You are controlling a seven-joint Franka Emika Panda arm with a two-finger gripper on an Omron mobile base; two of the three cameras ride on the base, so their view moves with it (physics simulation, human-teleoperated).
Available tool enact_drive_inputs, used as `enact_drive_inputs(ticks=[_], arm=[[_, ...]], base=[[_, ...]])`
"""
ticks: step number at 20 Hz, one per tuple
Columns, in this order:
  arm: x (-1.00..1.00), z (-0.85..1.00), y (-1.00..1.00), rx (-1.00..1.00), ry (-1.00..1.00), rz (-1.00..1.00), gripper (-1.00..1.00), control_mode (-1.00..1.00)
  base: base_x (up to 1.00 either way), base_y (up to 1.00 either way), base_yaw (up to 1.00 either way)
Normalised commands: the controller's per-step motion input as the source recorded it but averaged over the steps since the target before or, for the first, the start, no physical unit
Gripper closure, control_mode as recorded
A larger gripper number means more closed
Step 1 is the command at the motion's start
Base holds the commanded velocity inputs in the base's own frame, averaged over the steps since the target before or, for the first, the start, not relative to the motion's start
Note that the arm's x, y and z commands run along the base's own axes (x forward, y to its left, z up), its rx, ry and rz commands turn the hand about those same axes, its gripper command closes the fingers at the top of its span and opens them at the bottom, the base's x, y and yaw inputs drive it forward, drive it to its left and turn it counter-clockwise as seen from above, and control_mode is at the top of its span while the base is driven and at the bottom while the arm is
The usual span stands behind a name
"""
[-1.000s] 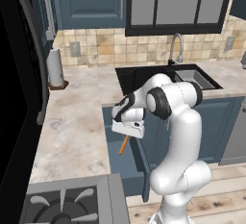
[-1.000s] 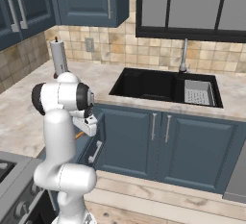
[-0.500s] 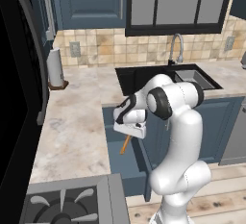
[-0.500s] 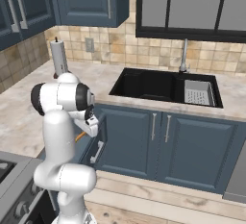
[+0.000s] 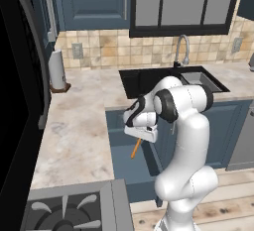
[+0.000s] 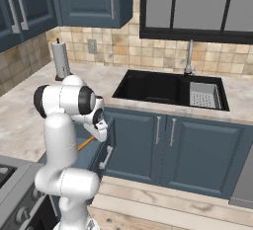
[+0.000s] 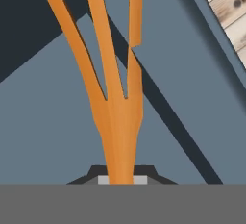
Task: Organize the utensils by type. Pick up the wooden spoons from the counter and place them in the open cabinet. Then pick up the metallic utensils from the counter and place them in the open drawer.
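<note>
Fork [image 7: 117, 117]: orange-copper, handle pinched between the fingers, tines pointing away from the hand.
Gripper [image 5: 140, 137]: closed on the fork.
Drawer [image 5: 130, 168]: open, directly beneath the gripper.

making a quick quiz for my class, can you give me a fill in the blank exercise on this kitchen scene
1. The pincer is shut on an orange-copper ____.
2. The fork is held with its tines pointing ____ over the open drawer.
3. The faucet stands behind the black ____.
4. The paper towel roll stands on the ____.

Missing words: fork; sideways; sink; counter
</note>
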Motion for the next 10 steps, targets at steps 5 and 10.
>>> enact_drive_inputs(ticks=[5,10], arm=[[-0.2,-0.59,-0.54,0.0,0.0,-0.01,1.0,-1.0],[-0.23,-0.61,-0.55,0.0,-0.01,-0.01,1.0,-1.0]], base=[[0.0,0.0,0.0],[0.0,0.0,0.0]])
